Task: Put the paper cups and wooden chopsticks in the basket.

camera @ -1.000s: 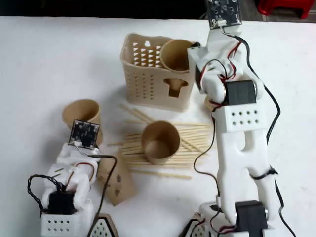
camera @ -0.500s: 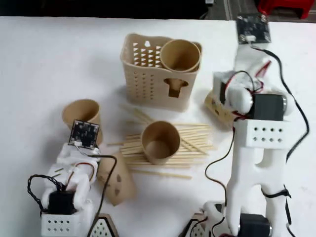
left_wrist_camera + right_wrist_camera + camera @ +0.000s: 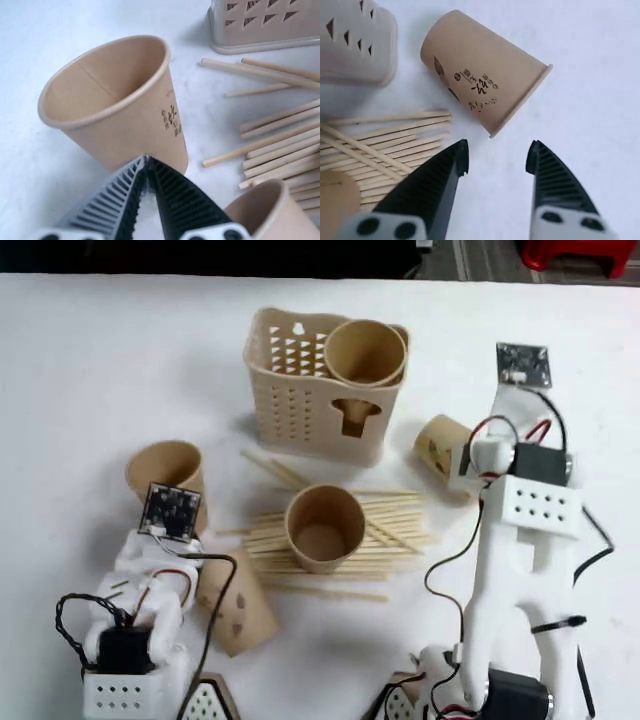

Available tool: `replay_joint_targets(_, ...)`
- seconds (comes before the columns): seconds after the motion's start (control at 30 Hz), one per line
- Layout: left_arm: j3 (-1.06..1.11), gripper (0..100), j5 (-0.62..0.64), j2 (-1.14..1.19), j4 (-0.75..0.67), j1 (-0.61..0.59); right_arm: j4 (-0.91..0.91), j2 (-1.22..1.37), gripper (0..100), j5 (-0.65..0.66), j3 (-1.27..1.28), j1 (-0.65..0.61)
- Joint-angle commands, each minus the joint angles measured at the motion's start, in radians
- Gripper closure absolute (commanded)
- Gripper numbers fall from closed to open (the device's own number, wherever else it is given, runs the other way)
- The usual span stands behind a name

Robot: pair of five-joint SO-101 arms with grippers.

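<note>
Right hand spread apart, poised over the rim end of the tipped cup lying on the worktop beside the basket — round and light, so likely to roll or skid away under an off-centre close. Left hand pressed together, empty, just in front of the upright cup. By count: one basket; five cups at least — a nested cup or perhaps two in the basket, one middle cup standing on the chopsticks, one upright, two on their sides; chopsticks too heaped to number.
</note>
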Motion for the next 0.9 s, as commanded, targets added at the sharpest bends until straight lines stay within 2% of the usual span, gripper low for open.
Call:
replay_joint_targets(0.0,-0.005,97,-0.008,-0.008,-0.021,-0.004,-0.153,-0.036,79.8,-0.006,0.091,0.01)
replay_joint_targets(0.13,-0.005,97,-0.008,-0.008,-0.021,-0.004,-0.26,-0.035,80.0,-0.009,0.18,0.008)
replay_joint_targets(0.37,-0.005,97,-0.008,-0.008,-0.021,-0.004,-0.343,-0.035,80.3,-0.008,0.236,-0.015)
replay_joint_targets(0.6,0.008,97,-0.009,-0.008,-0.028,-0.005,-0.427,0.065,90.4,-0.003,0.229,-0.088)
replay_joint_targets(0.7,0.014,97,-0.066,-0.008,-0.028,-0.005,-0.424,0.104,93.7,0.002,0.195,-0.076)
replay_joint_targets(0.8,0.015,97,-0.084,-0.008,-0.029,-0.005,-0.412,0.09,98.2,0.068,0.184,-0.071)
replay_joint_targets(0.87,0.015,97,-0.086,-0.008,-0.029,-0.005,-0.389,0.05,97.6,0.101,0.183,-0.071)
